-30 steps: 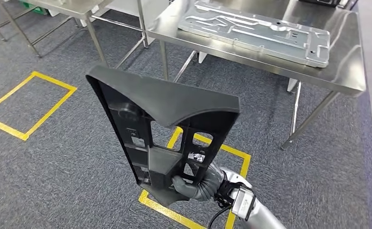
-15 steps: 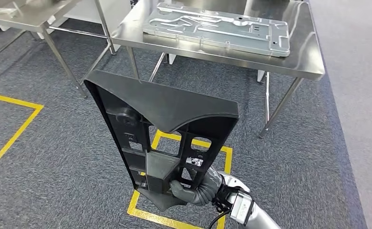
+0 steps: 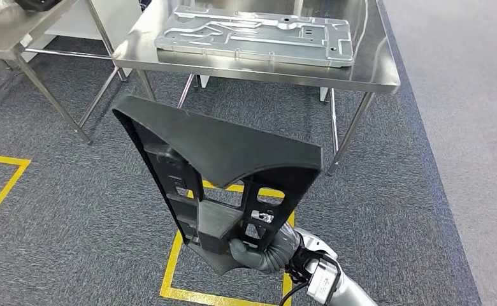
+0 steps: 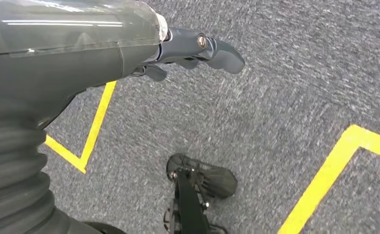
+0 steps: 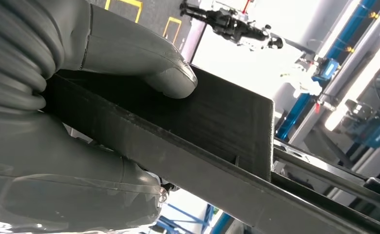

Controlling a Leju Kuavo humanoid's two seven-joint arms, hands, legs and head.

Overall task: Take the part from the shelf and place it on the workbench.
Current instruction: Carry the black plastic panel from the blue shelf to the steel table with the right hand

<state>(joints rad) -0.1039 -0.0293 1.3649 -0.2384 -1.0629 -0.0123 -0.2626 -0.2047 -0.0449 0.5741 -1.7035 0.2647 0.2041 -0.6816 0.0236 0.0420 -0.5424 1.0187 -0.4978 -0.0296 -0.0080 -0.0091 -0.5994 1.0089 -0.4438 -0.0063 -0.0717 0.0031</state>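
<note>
Workbench edge nearer now; right robot hand apparently grips part.

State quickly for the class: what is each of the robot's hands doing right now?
Left hand: holds nothing; it is fully open.
Right hand: gripping the black plastic part at its lower end.

Grey ribbed wrist cover, silver forearm, black cable.
</note>
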